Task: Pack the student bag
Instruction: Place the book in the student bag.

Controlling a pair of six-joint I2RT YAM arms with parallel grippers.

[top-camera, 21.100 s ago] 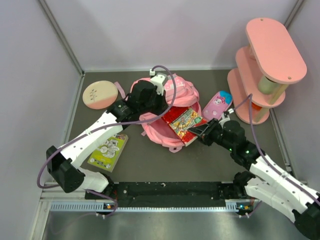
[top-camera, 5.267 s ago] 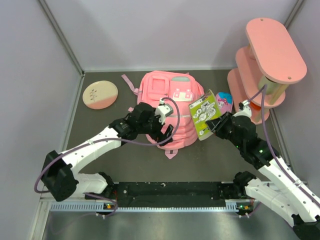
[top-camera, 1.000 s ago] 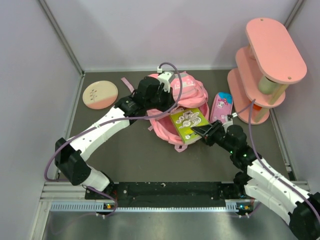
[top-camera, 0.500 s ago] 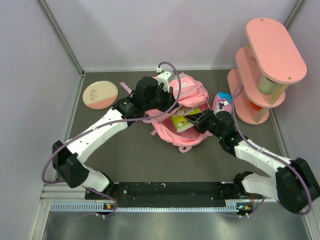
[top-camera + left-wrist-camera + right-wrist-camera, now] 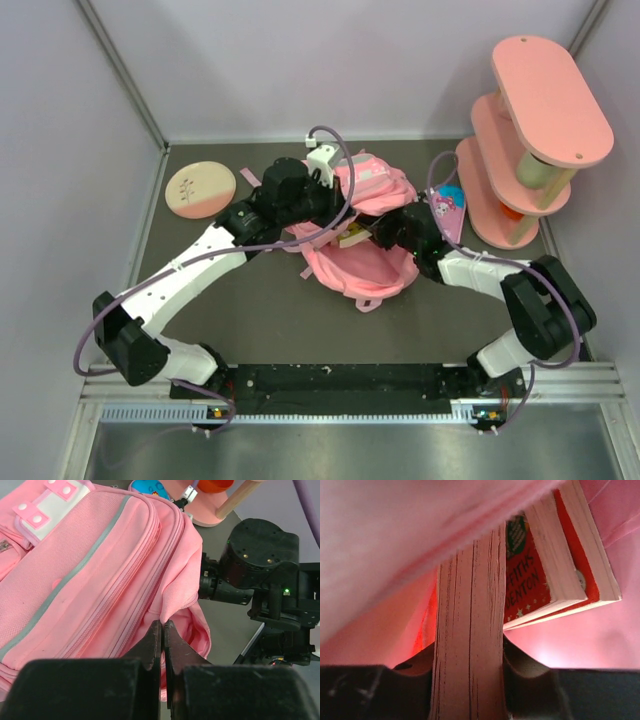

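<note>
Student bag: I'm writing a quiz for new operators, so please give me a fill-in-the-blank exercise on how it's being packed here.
1. The right gripper, inside the bag, is shut on a ___.
2. The other books in the bag have ___ covers.
3. The left gripper pinches the bag's fabric, its jaws ___.
4. The pencil case lies between the bag and the ___.

Missing words: book; red; shut; shelf.

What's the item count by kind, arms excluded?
books: 3 (held book, two red books)
bag: 1
pencil case: 1
shelf: 1
round plate: 1
orange object on shelf: 1
green object on shelf: 1
total: 9
</note>
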